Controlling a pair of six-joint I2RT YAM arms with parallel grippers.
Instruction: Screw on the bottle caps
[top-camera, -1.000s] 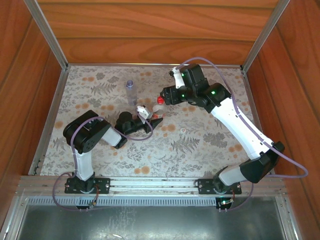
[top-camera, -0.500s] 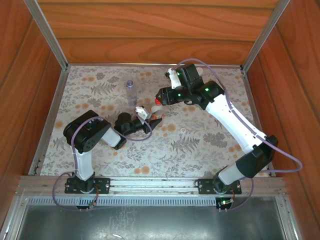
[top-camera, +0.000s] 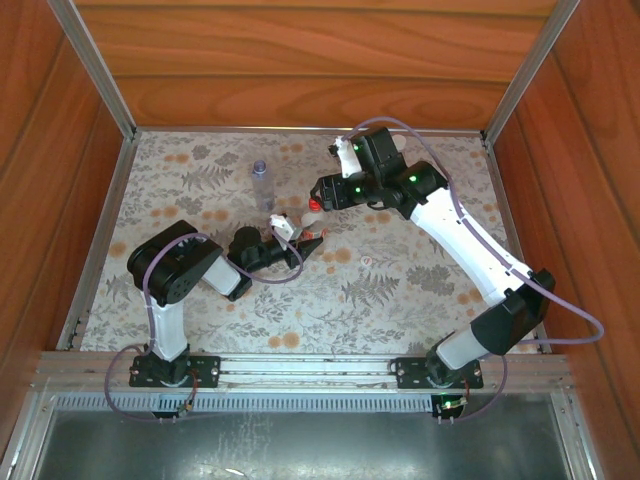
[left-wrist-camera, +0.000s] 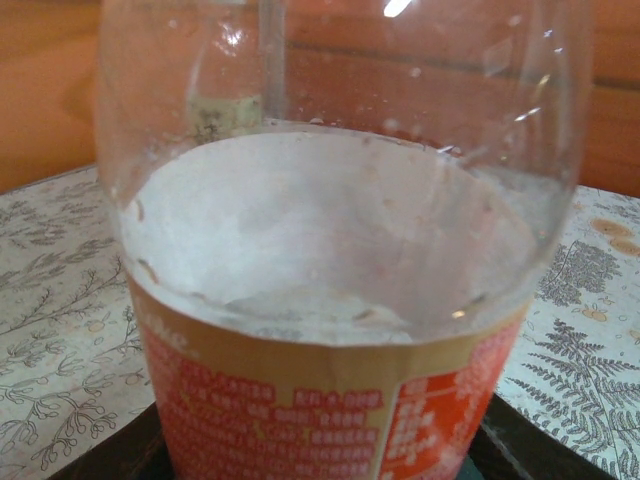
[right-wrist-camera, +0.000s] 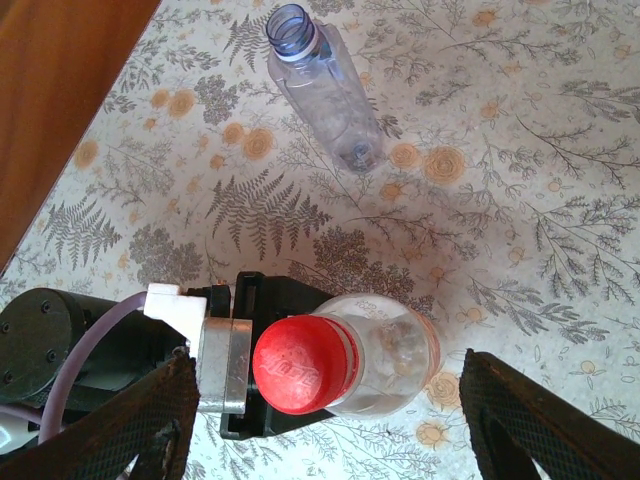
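My spread right gripper (right-wrist-camera: 332, 425) has swung over the red cap (right-wrist-camera: 300, 365); my left gripper (top-camera: 305, 240) pinches its bottle (right-wrist-camera: 398, 350), so tightening can begin.

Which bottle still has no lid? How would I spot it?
Look at the flowery table, toward the back wall and left of the middle. A small bluish bottle stands there alone. Unlike the red-capped bottle nearby, it has an open mouth and no label.

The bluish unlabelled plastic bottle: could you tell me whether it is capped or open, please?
Open. The bluish unlabelled clear plastic bottle stands with a bare neck: its round mouth is hollow, no cap on it.
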